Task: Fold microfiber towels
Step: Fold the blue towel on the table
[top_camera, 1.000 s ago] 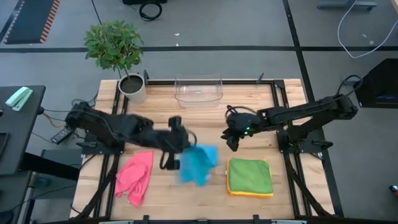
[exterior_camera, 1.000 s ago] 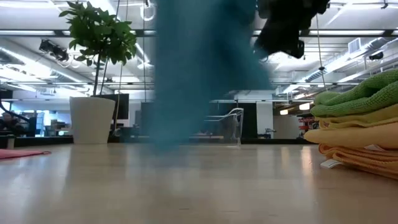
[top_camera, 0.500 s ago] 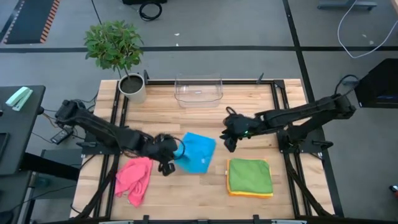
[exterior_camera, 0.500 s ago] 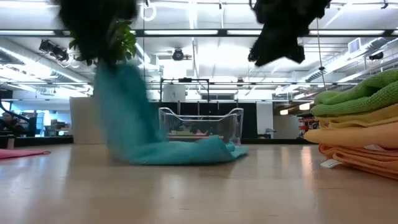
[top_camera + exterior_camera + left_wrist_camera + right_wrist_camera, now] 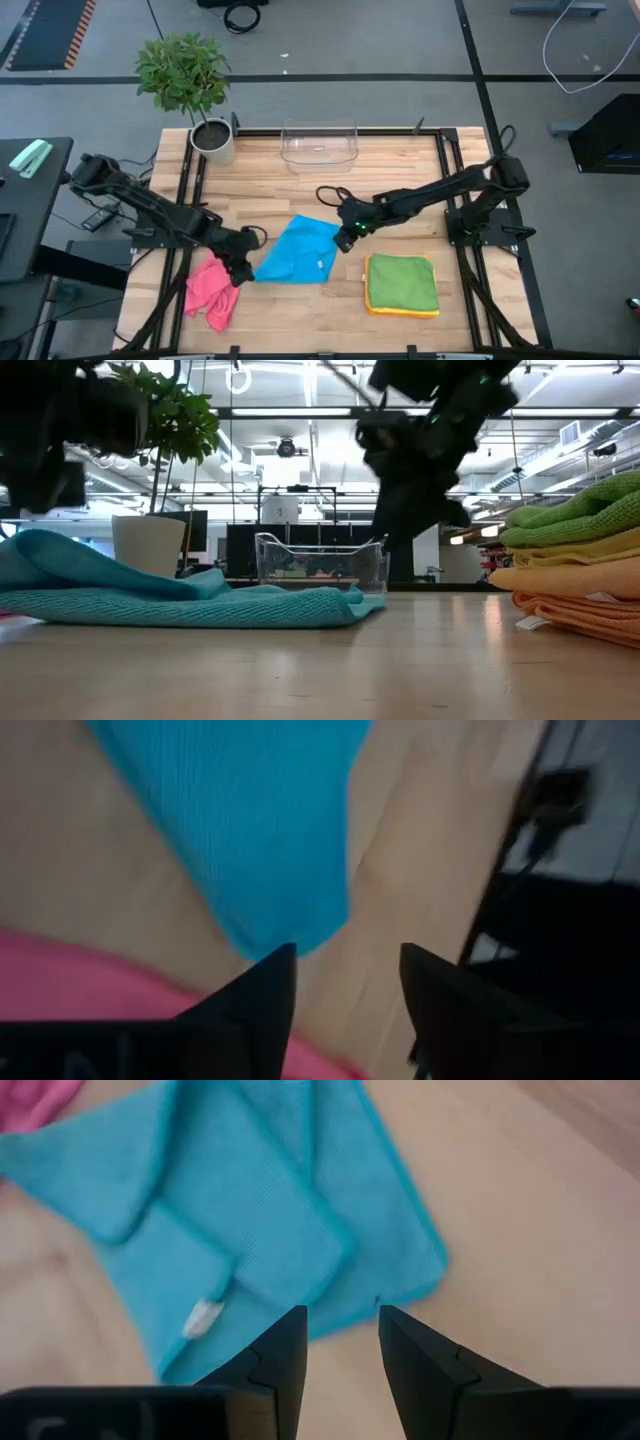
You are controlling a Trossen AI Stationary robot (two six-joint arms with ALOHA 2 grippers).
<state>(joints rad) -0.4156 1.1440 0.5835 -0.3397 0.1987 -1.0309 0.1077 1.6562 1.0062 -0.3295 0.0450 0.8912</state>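
Observation:
A blue microfiber towel (image 5: 295,252) lies rumpled on the table, partly folded over itself (image 5: 250,1210). My left gripper (image 5: 241,264) is open at its left corner (image 5: 268,920), and bare wood shows between the fingers. A crumpled pink towel (image 5: 212,290) lies just left of that gripper. My right gripper (image 5: 347,236) hovers open over the towel's right edge (image 5: 400,1295), pointing down at a slant, with nothing between its fingers. Folded green, yellow and orange towels form a stack (image 5: 402,285) at the near right.
A clear plastic bin (image 5: 320,143) stands at the table's far edge, in the middle. A potted plant (image 5: 212,138) stands at the far left corner. Bare wood shows between the blue towel and the stack (image 5: 575,570), and along the near edge.
My left gripper has sunk and gone toward the table's left and near edges, trailing the blue towel. The towel hung from it before and now lies spread on the table, apart from it. My right gripper has come down and leftward to the towel's right edge.

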